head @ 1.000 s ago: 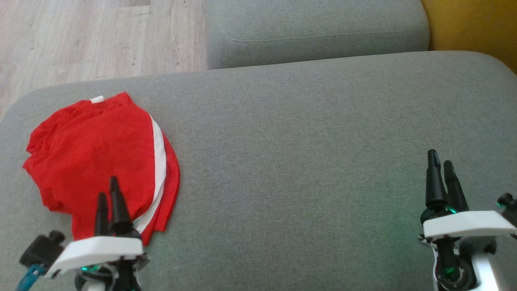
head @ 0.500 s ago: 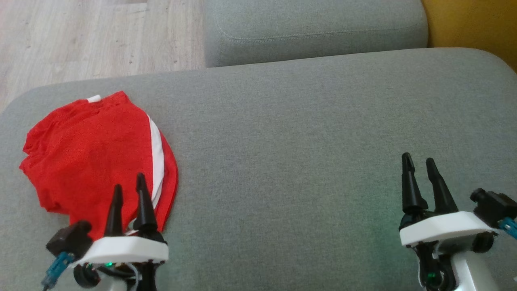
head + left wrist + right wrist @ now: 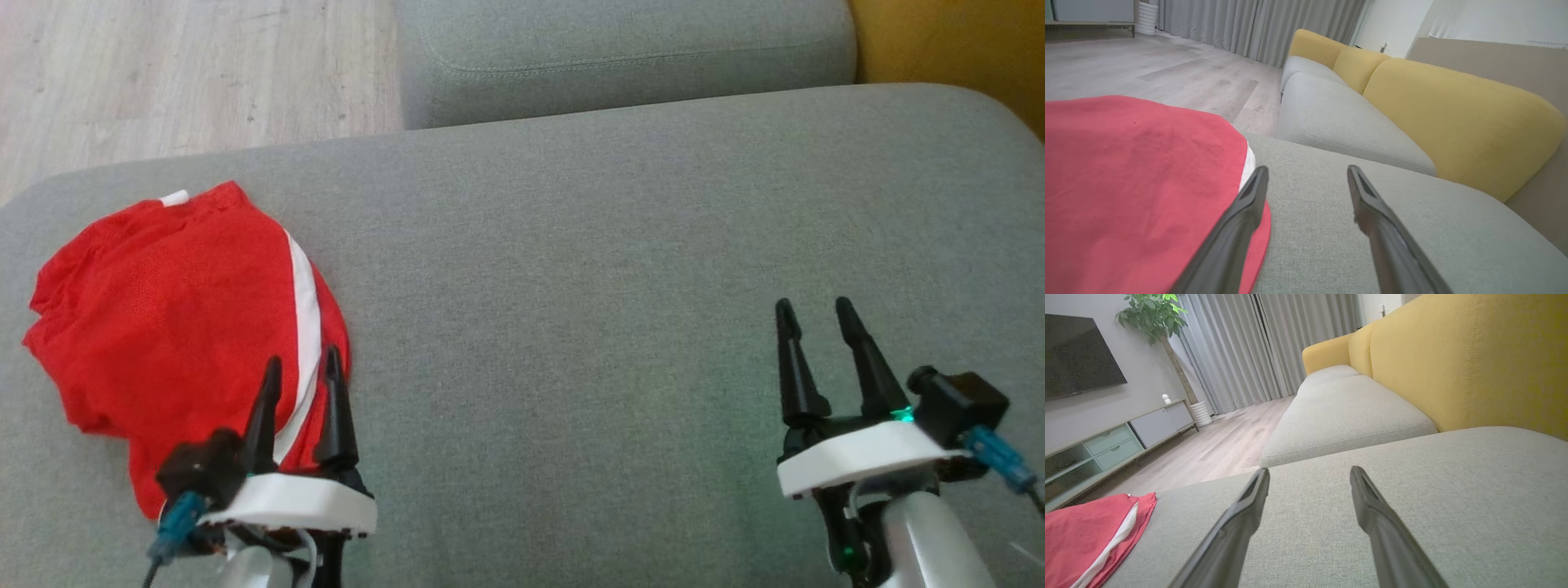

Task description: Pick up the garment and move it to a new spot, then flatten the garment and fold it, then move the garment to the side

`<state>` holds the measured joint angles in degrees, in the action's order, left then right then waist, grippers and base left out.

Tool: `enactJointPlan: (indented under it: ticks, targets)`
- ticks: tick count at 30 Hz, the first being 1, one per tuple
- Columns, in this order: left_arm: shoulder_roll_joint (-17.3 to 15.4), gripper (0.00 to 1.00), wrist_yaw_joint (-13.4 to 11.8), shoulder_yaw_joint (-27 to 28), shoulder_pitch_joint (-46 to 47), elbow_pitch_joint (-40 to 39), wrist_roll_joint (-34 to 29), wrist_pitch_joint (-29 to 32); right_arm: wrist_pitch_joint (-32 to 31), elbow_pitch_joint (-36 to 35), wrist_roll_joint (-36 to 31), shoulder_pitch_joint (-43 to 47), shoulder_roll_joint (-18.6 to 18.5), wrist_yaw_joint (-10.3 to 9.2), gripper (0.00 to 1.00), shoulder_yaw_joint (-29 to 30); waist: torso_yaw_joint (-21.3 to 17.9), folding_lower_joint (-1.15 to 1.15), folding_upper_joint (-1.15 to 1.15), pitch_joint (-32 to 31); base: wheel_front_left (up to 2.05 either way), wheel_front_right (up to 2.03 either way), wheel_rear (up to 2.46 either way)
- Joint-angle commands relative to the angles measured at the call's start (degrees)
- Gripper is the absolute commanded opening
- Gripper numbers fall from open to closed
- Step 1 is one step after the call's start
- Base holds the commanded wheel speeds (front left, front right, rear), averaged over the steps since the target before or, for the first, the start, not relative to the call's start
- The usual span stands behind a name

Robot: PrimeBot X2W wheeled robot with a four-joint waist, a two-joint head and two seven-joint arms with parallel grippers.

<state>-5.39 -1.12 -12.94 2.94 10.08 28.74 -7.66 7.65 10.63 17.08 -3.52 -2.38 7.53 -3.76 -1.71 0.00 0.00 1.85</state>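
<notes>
The garment (image 3: 180,327) is a red piece with a white stripe, lying folded in a loose heap at the left of the grey sofa cushion (image 3: 620,269). My left gripper (image 3: 300,367) stands open above the garment's near right edge, nothing between its fingers. In the left wrist view the garment (image 3: 1135,183) spreads at the left, and the left gripper (image 3: 1306,171) has one finger over its hem and the other over bare cushion. My right gripper (image 3: 808,312) is open over bare cushion at the lower right, far from the garment. The right wrist view has the garment (image 3: 1090,535) at lower left.
A second grey seat cushion (image 3: 629,57) lies beyond, with yellow backrests (image 3: 1474,363) along the right. Wooden floor (image 3: 188,73) lies past the cushion's far left edge. A TV cabinet (image 3: 1106,449), a potted plant (image 3: 1155,318) and curtains (image 3: 1257,347) stand across the room.
Both grippers have turned about their wrists, so their fingers now show side by side. The left one shifted right, the right one shifted left. The head camera tilted slightly.
</notes>
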Motion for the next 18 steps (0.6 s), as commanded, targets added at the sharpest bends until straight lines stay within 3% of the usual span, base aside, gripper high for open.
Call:
enactJointPlan:
  ticks: [1,18]
  targets:
    - [-1.23,1.0,-0.59,0.54,2.83,-1.56,-2.25,-0.79,0.9,-2.27,-2.72,-3.05,-0.37,-0.03,1.0,-1.65,-0.16,0.0,0.0,0.09,0.0,0.0,0.0]
    - [-4.9,1.0,-4.53,-6.07,4.58,-2.13,-14.97,-3.7,3.77,-3.48,-16.47,-3.99,-0.43,-0.04,1.0,-3.77,-0.59,0.0,0.0,0.33,0.0,0.0,0.0]
